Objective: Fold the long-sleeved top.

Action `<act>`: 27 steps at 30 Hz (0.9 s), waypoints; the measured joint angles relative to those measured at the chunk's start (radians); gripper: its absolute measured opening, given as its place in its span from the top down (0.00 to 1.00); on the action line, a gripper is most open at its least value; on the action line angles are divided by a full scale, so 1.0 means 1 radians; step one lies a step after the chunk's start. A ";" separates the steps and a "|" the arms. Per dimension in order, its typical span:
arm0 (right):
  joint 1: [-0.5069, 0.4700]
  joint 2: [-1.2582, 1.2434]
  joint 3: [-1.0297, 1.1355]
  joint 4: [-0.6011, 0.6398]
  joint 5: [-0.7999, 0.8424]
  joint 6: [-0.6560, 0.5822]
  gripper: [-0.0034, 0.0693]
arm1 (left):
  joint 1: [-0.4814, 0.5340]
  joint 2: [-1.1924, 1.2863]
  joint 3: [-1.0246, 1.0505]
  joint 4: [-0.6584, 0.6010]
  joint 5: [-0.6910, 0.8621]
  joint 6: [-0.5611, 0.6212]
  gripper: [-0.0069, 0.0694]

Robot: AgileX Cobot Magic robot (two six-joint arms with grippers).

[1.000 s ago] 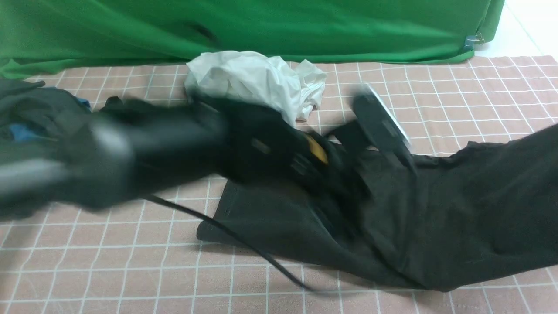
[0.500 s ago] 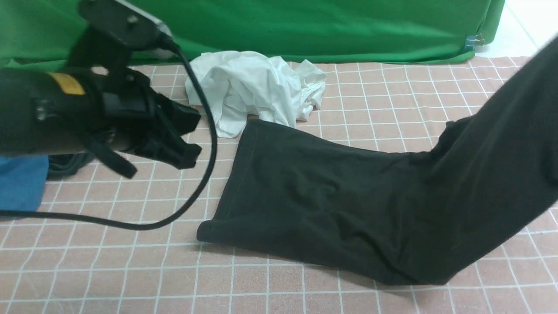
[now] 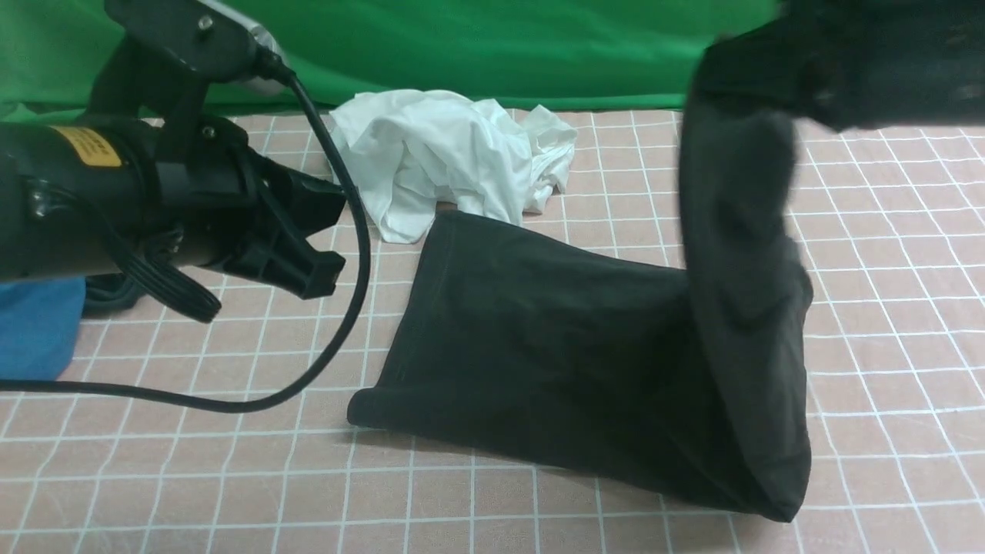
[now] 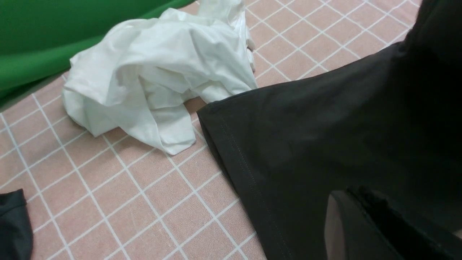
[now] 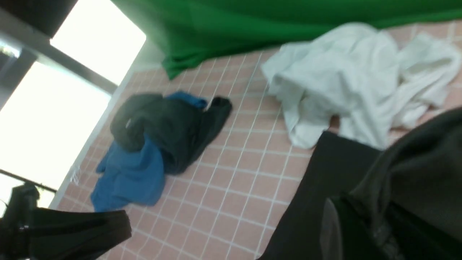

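The long-sleeved top (image 3: pixel 554 346) lies on the checked table (image 3: pixel 231 477), its stitched hem end flat toward the robot's left and its long axis running across the table from left to right. At the right-hand end the fabric rises off the table in a hanging fold (image 3: pixel 739 292) that climbs to the right end effector (image 3: pixel 839 85), which shows only as a dark blur at the top right of the front view. Its jaws are hidden there; in the right wrist view dark cloth bunches against them, so it appears clamped on the top's right-hand part. The flat half therefore lies below and to the left of that end effector, and the fold would need to travel leftward along the long axis to land on the hem end. The left end effector (image 3: pixel 308 269) hangs above the table just left of the hem, jaws closed and holding nothing, the nearer of the two to the hem edge. A crumpled white garment (image 3: pixel 454 154) touches the top's far corner; a blue shirt (image 3: pixel 38 323) lies well to the left
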 joint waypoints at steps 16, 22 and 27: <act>0.189 0.403 -0.270 0.008 -0.035 0.008 0.82 | 0.003 -0.034 0.000 0.035 0.000 0.000 0.88; 0.234 0.524 -0.361 0.009 -0.029 0.039 0.80 | 0.003 -0.035 0.000 0.037 0.000 -0.001 0.88; 0.250 0.591 -0.387 0.016 -0.033 0.110 0.61 | 0.003 -0.035 0.000 0.037 0.000 -0.001 0.88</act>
